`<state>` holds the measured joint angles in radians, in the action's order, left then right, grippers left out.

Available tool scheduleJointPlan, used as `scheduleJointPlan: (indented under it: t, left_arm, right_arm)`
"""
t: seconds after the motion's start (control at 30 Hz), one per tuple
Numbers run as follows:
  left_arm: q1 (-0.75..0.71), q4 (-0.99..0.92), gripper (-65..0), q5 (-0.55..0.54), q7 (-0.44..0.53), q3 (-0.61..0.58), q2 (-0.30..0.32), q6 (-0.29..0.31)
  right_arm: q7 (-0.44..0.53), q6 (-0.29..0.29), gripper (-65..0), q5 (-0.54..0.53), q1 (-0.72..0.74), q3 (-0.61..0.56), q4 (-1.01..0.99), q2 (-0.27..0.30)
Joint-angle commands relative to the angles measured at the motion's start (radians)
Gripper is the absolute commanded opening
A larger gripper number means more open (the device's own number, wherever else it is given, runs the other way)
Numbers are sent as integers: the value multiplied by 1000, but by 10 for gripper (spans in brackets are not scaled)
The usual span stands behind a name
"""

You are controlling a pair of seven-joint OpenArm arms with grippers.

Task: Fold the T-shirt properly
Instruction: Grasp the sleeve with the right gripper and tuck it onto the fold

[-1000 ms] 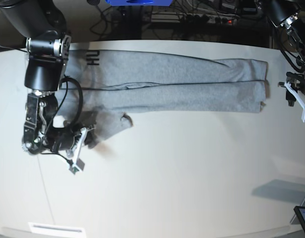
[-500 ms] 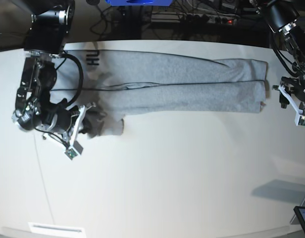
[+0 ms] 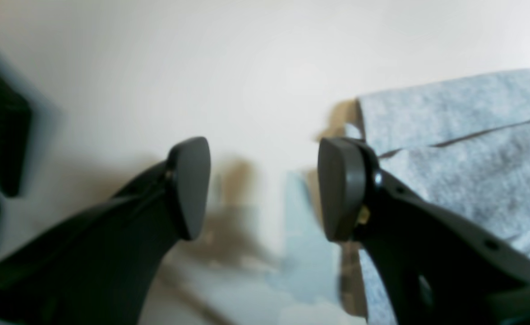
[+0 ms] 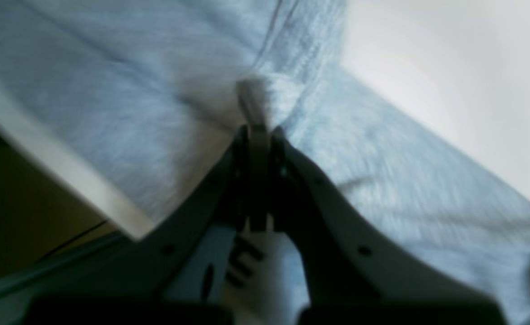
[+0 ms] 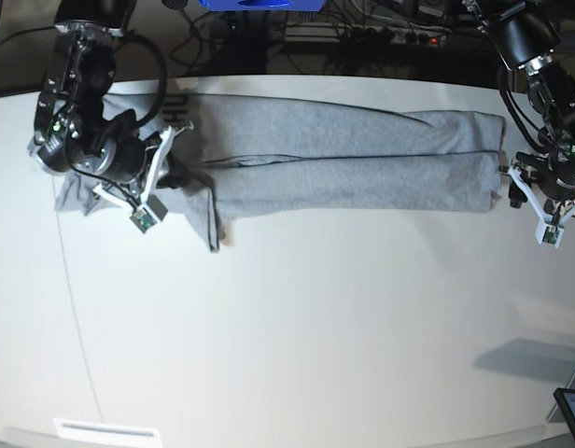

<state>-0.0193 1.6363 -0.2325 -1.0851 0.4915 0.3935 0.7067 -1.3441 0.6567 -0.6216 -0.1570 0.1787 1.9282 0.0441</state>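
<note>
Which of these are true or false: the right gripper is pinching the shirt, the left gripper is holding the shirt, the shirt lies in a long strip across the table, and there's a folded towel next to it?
1. The right gripper is shut on a bunch of the T-shirt. True.
2. The left gripper holds the T-shirt. False: its jaws stand open with nothing between them, beside the shirt's end.
3. The T-shirt lies as a long, narrow strip across the table. True.
4. A folded towel lies beside the T-shirt. False: no towel shows anywhere on the table.
</note>
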Motion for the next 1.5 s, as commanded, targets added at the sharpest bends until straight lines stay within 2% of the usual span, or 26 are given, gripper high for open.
scheduleJointPlan:
  t: [0.0,0.13,0.27,0.53,0.73,1.27,1.33,1.47]
  left_arm:
    - [25,3,-272,-5,18,6,25,-9]
    - [37,-17,-272,-5,19,8,23,-9]
    - [29,-35,-272,-5,72,6,23,-9]
    - [29,-104,-272,-5,81,6,25,-9]
    - [32,-101,-272,-5,81,6,25,-9]
    - [35,-103,-272,-5,81,6,25,-9]
    - [38,-103,-272,-5,81,2,23,-9]
    - [40,-103,-272,-5,81,-44,26,-9]
  right_arm:
    - [16,1,-649,-53,-5,0,23,7]
    - [18,1,-649,-134,-63,0,26,26]
    - [19,1,-649,-163,-106,0,26,27]
    - [36,1,-649,-162,-152,-2,32,60]
    - [41,1,-649,-163,-181,-2,32,112]
    - [33,1,-646,-163,-183,-9,30,113]
    - [33,1,-612,-166,-184,-9,30,113]
    - [35,1,-437,-307,-186,8,32,118]
